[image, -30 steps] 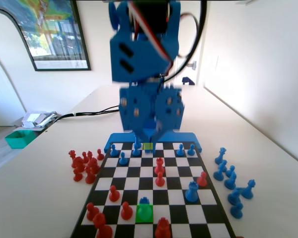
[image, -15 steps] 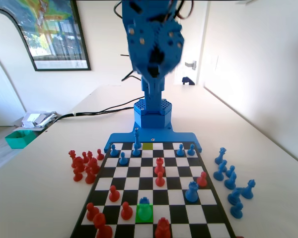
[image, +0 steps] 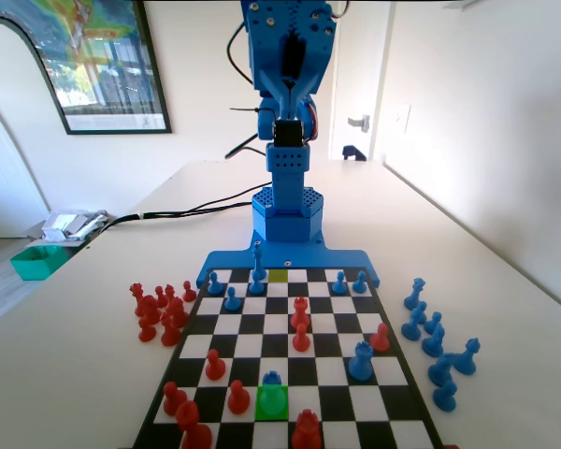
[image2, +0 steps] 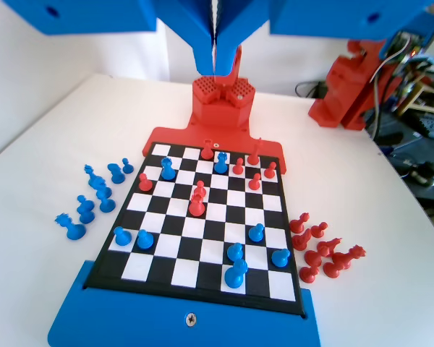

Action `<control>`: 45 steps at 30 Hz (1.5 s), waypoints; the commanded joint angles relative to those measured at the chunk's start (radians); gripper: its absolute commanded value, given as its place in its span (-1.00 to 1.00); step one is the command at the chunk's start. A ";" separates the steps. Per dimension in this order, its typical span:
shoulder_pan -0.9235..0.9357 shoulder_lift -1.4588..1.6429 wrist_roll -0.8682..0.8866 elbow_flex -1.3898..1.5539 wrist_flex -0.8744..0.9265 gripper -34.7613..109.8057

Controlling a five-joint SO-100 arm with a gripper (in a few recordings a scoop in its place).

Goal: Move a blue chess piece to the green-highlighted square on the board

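Note:
The small blue chess piece [image: 272, 378] stands at the far edge of the green-highlighted square [image: 272, 403], in the board's [image: 383, 374] second row from the near end of the fixed view. The green tint covers its base. In the wrist view the same piece [image2: 221, 162] sits near the board's [image2: 202, 271] far end. My gripper [image2: 216, 70] hangs high above the board with its jaws pressed together and nothing between them. The blue arm [image: 288, 56] stands raised and folded upright over its base, well away from the piece.
A bigger blue piece [image: 361, 361] and several red pieces [image: 300, 323] stand mid-board. An olive square [image: 279, 276] lies in the far row among blue pieces. Off-board clusters: red pieces [image: 159, 313] to the left, blue pieces [image: 435, 341] to the right. A teal box [image: 35, 261] sits at the left table edge.
The arm has lifted from low over the board's far end and folded back upright over its base. No piece has moved.

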 commanded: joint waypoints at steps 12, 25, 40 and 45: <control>0.011 0.273 -0.015 0.041 0.074 -0.51; 0.011 0.341 -0.015 0.055 0.052 -0.51; 0.009 0.341 -0.015 0.055 0.052 -0.51; 0.009 0.341 -0.015 0.055 0.052 -0.51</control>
